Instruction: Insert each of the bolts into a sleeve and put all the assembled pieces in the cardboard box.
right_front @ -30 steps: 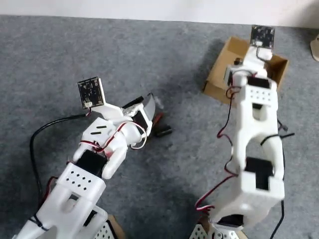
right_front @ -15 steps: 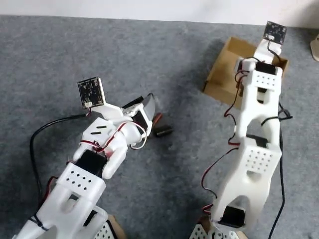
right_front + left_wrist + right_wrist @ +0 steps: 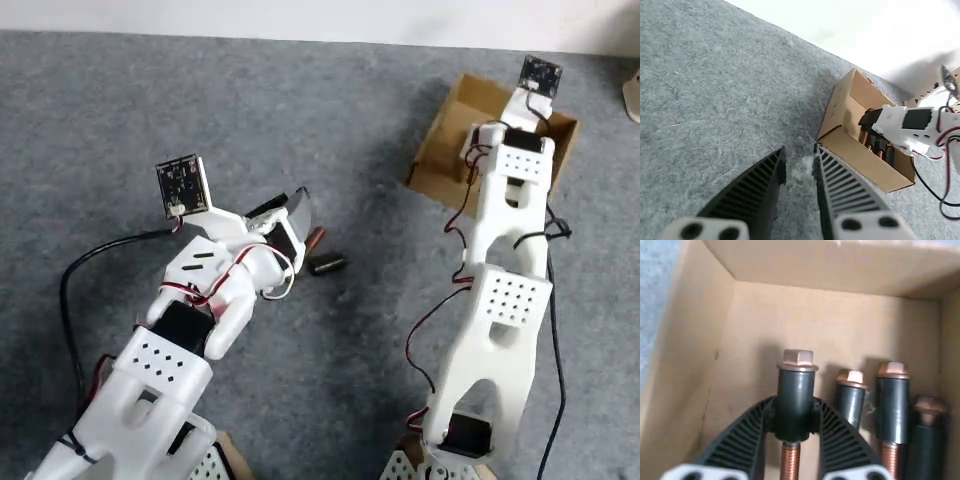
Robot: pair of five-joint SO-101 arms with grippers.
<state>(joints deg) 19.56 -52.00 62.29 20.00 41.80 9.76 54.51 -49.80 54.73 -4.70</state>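
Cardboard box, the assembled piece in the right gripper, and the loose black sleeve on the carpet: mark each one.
cardboard box (image 3: pixel 445 145): high view, on a bare part of its inside.
assembled piece (image 3: pixel 796 390): right wrist view, on the sleeve's black body.
loose black sleeve (image 3: pixel 327 264): high view, on its middle.

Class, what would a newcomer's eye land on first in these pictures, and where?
The right gripper, inside the cardboard box, grips a sleeve with a copper bolt through it, beside three finished pieces. Outside, a loose black sleeve lies on the grey carpet by the left gripper.
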